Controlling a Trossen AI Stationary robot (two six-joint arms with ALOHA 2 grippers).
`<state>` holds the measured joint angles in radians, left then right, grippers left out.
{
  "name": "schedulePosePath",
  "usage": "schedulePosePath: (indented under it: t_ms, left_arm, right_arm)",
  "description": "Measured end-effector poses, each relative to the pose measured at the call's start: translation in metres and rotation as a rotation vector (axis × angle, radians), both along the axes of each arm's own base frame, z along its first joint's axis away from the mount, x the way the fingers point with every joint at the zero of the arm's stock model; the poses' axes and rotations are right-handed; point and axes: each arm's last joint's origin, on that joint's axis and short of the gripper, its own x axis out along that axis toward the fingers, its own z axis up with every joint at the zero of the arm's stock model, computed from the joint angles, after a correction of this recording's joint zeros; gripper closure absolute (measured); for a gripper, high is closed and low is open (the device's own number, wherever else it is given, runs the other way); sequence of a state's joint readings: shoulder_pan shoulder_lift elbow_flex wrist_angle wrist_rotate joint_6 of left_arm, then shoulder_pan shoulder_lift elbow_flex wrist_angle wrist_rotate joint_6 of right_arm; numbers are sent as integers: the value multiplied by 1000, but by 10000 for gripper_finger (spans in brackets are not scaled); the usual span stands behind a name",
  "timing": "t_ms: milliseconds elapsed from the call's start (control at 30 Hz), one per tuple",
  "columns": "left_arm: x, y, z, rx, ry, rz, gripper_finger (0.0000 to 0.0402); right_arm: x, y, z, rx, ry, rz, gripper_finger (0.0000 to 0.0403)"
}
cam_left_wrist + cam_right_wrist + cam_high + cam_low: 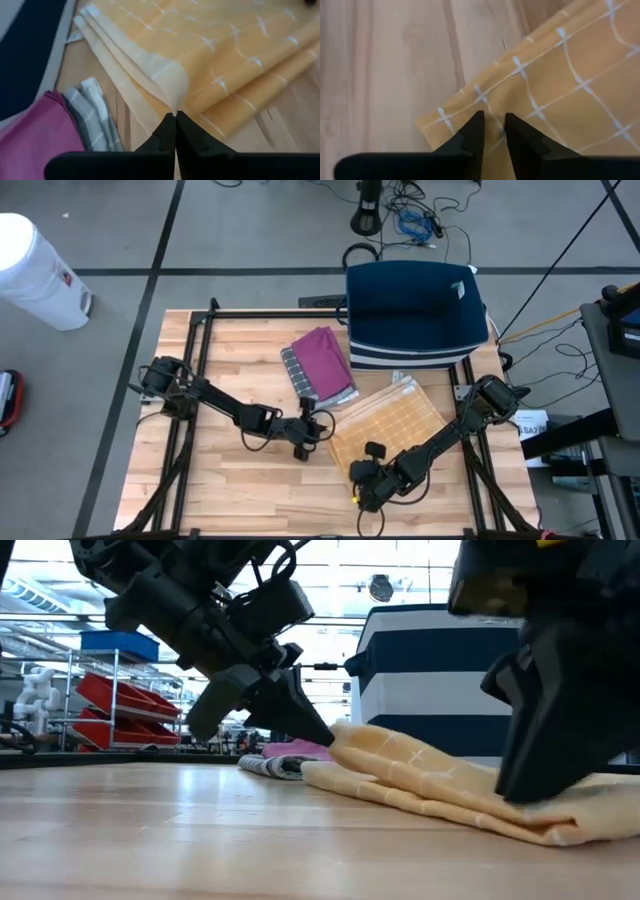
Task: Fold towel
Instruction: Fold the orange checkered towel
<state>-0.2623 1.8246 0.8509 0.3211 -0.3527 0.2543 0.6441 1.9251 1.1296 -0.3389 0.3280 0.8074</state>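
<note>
A yellow towel (390, 423) with a white grid lies folded on the wooden table, right of the middle. My left gripper (318, 430) is at the towel's left corner, shut on it. At the towel's near corner, my right gripper (362, 478) points steeply down, its fingers open to a narrow gap over the cloth. In the low view the left corner (345, 737) is raised off the table while the rest of the towel (450, 795) lies flat. My left gripper pinches the towel's left corner (176, 102) between its two fingertips, several layers together. The fingers come slanting down from the table's left. The corner is lifted into a small peak; the rest lies on the table. My right gripper is still part open over the cloth just inside the towel's near corner (492, 112), pointing steeply down. The cloth there lies on the table.
A purple cloth on a grey checked one (320, 365) lies folded just beyond the left gripper. A dark blue bin with white stripes (415, 310) stands at the table's far right edge. Bare wood stretches along the near and left sides.
</note>
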Motion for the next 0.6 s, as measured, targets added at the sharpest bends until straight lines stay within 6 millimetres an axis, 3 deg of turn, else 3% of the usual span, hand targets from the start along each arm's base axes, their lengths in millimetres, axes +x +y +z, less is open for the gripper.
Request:
schedulePosePath:
  t_ms: [367,600]
  left_arm:
    - [-1,0,2,32,16,-53,401]
    - [-1,-1,16,14,-37,-87,401]
  right_arm:
    - [18,-1,16,14,-126,-126,207]
    - [27,-10,9,-15,-166,-207,198]
